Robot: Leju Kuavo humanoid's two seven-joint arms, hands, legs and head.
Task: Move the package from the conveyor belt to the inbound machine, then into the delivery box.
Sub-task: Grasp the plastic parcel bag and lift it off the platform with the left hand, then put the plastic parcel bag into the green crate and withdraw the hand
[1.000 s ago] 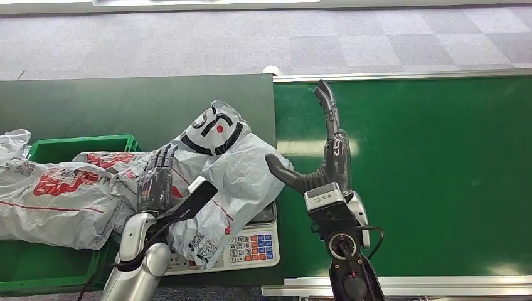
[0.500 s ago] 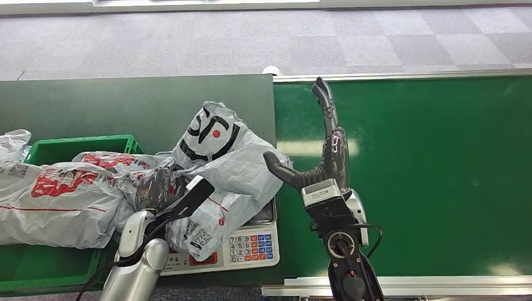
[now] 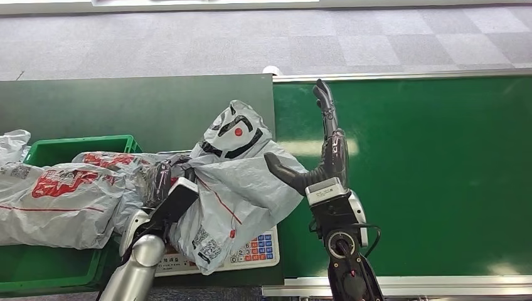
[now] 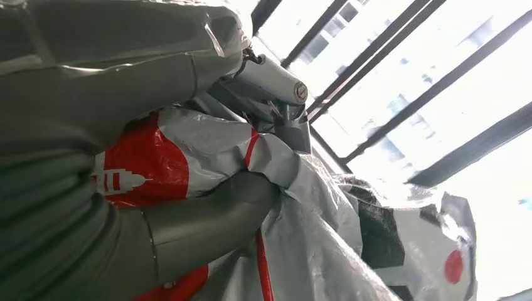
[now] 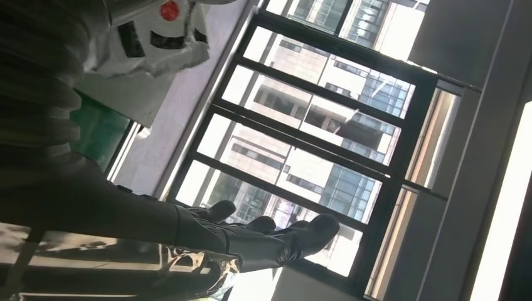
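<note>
The package (image 3: pixel 241 182), a crumpled grey plastic bag with black and red print, lies over the inbound machine (image 3: pixel 254 249), a white scale with a coloured keypad. My left hand (image 3: pixel 164 183) grips the bag's left edge; in the left wrist view its fingers (image 4: pixel 270 94) and thumb pinch the grey and red plastic (image 4: pixel 188 157). My right hand (image 3: pixel 323 153) stands open at the bag's right side, above the conveyor belt's edge. Its fingers point away from me, and its thumb lies against the bag. The right wrist view shows those spread fingers (image 5: pixel 263 233) and the bag's printed end (image 5: pixel 157 34).
The delivery box, a green crate (image 3: pixel 59 149), stands at the left under two other grey and red packages (image 3: pixel 56 197). The green conveyor belt (image 3: pixel 426 175) runs to the right inside a metal rim. A dark green tabletop (image 3: pixel 125 106) lies behind the scale.
My left hand has gone from flat to closed on the bag's edge. The bag has shifted right and spread against my right thumb. The right hand has barely moved.
</note>
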